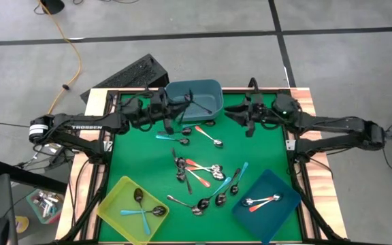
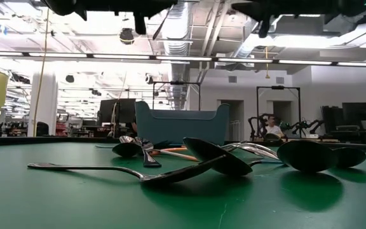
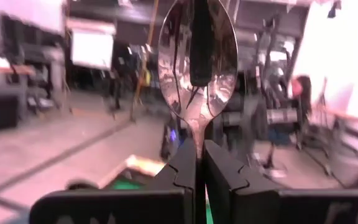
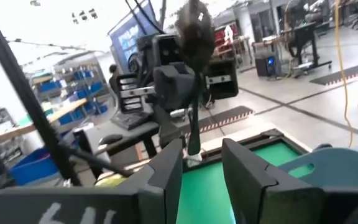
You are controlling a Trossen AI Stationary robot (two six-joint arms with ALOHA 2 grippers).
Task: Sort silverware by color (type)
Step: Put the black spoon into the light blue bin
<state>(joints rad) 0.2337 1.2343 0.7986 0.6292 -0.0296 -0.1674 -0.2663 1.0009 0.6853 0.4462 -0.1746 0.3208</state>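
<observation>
One dark plain-metal spoon [image 3: 196,59] stands pinched in the left gripper [image 3: 200,163] at the grey-blue bin's [image 1: 209,88] nine o'clock; handing it to the right gripper comes next, probably. Right gripper [image 4: 202,163] approaches, parted, empty.

Robotics lab: exposed ducts [image 2: 189,25], workstations.

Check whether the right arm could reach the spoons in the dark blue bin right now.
Probably yes: the right gripper is open and empty, and the dark blue bin lies on its side of the table, its two spoons uncovered.
</observation>
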